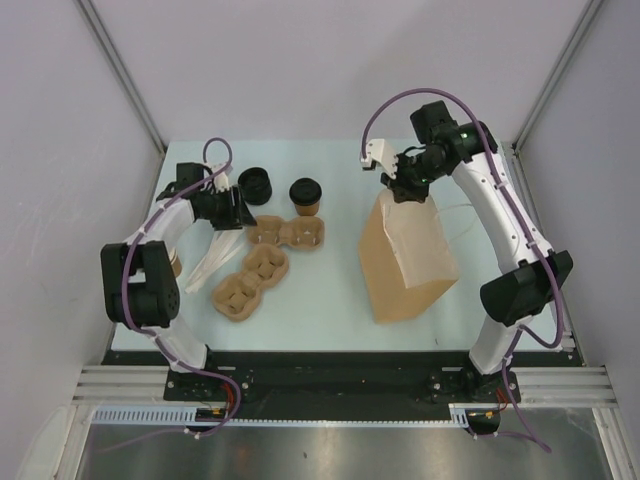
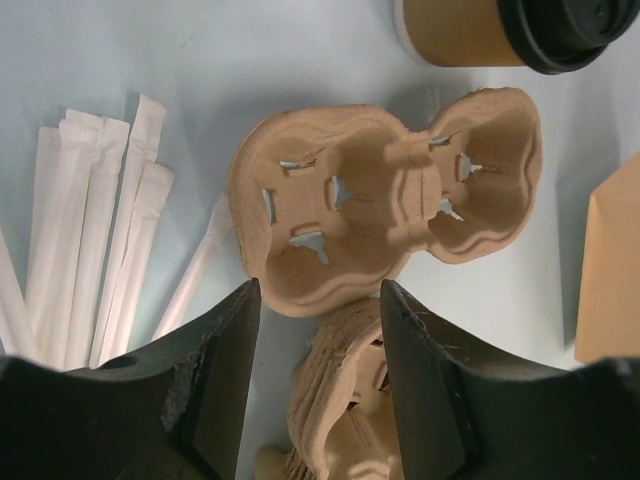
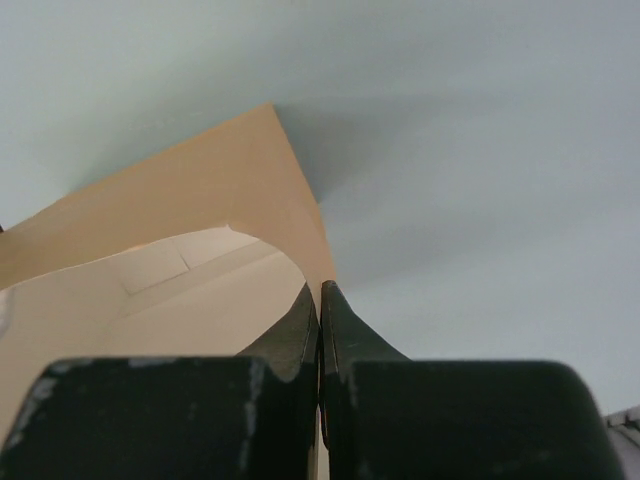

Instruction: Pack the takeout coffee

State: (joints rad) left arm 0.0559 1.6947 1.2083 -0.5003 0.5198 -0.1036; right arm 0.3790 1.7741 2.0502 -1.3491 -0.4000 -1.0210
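Pale blue tabletop (image 1: 330,300) between grey walls carries the small brown paper cup with a round black plastic lid (image 1: 305,197), upright near the back, just beyond a moulded pulp cup carrier (image 2: 385,200). Left gripper (image 2: 318,290) hangs half open above that carrier, holding nothing. Right gripper (image 3: 320,295) pinches the brown paper bag (image 1: 405,265) at its rim. The cup is probably light and crushable, so grip its wall gently, below the lid.
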